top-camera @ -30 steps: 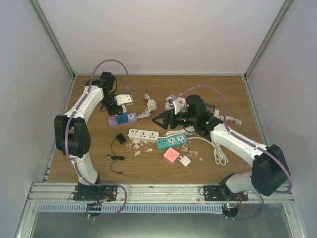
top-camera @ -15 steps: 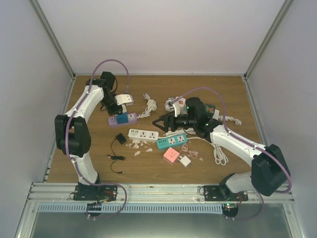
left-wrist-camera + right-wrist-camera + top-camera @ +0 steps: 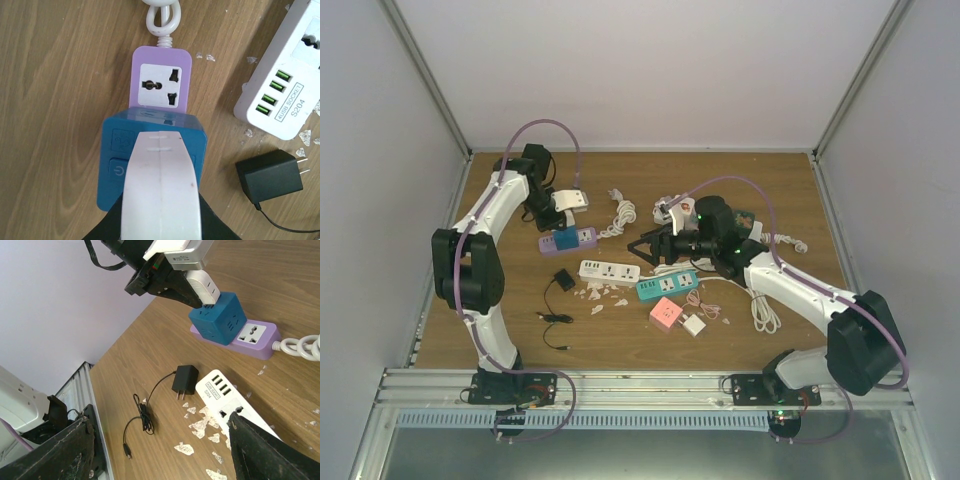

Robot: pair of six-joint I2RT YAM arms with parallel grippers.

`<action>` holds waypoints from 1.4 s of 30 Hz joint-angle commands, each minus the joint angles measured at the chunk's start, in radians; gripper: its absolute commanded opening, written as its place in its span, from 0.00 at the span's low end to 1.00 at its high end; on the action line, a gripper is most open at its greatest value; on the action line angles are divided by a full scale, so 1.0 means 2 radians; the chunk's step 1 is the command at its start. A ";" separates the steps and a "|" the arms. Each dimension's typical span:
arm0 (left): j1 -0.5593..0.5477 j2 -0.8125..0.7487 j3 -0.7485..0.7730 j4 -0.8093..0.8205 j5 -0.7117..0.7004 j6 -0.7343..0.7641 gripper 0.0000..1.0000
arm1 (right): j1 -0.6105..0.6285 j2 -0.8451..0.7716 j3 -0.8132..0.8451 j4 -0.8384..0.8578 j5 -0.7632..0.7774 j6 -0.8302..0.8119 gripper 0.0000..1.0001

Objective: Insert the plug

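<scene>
A blue cube adapter (image 3: 117,150) sits on one end of the purple power strip (image 3: 160,80), which has one free socket beside it. My left gripper (image 3: 162,137) is closed, its black fingers holding a white plug on top of the cube; the same shows in the top view (image 3: 552,222) and the right wrist view (image 3: 202,287). My right gripper (image 3: 642,248) is open wide and empty, hovering above the white power strip (image 3: 225,395). A black charger plug (image 3: 185,380) lies on the table beside that strip.
A teal power strip (image 3: 667,285), a pink cube (image 3: 665,312) and a small white cube (image 3: 693,325) lie at centre right. White cords (image 3: 760,305) coil near the right arm. A black cable (image 3: 145,415) and white flakes lie on the wood.
My right gripper shifted slightly toward the near side a second ago and has since held still. My left gripper has stayed on the blue cube.
</scene>
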 commanded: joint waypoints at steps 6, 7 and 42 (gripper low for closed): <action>0.009 0.000 -0.009 0.010 0.014 0.025 0.00 | -0.002 0.008 -0.003 0.017 -0.006 0.006 0.74; 0.009 0.003 -0.009 0.009 0.016 0.025 0.00 | -0.002 0.008 -0.003 0.017 -0.006 0.007 0.74; -0.019 0.105 -0.013 0.021 -0.030 0.005 0.01 | -0.002 -0.008 -0.008 0.002 -0.001 -0.007 0.74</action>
